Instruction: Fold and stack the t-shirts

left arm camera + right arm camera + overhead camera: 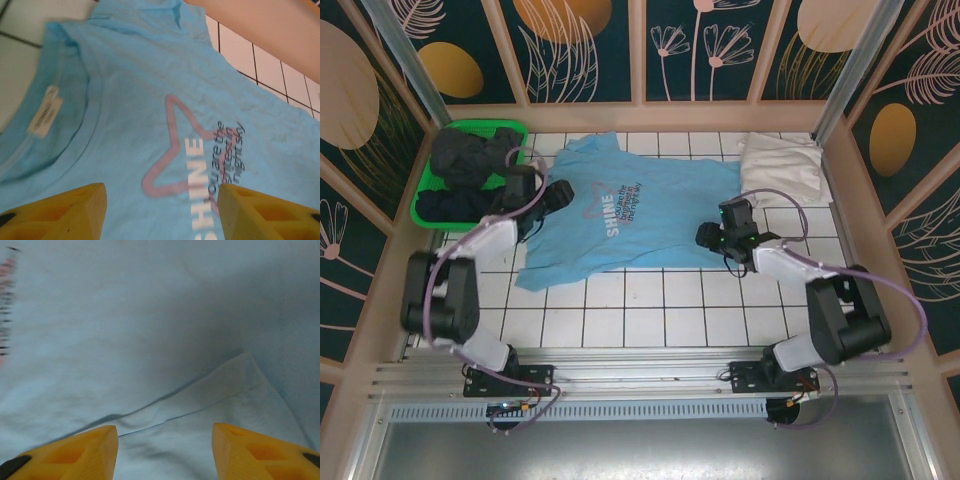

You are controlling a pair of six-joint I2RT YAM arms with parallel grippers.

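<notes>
**A:** White square tiles are lining the table [650, 315], and leaf-patterned panels are standing around it. How are the jaws sitting?

**B:** Both pairs are standing released and gripping nothing. The left gripper [162, 200] is spreading its yellow fingers [65, 212] over the light blue t-shirt [150, 90], and bare cloth is showing through the gap between them. Just ahead of that gap, a pink star outline [160, 189] and the white word SHINE [197, 185] are lying on the fabric. Further ahead and to the left, the collar is curving around a small sewn-in label [45, 111].

**A:** And the other one?

**B:** The right gripper [165, 440] is keeping its fingers [75, 455] apart as well, over the same shirt. A stitched hem [200, 409] is running across between the fingertips, with a flap of cloth lying on the layer beneath. Whether the tips are touching the fabric, I cannot tell.

**A:** What is lying further out?

**B:** From above, the blue shirt is spreading across the tiles between the two grippers, with the left one at its collar end and the right one at its hem end. Beyond the right gripper, toward the far corner, a white t-shirt [782, 165] is lying bunched, near the blue one's edge. On the outer side of the left gripper, dark t-shirts [470, 155] are heaping up inside a green basket [420, 210].
</notes>
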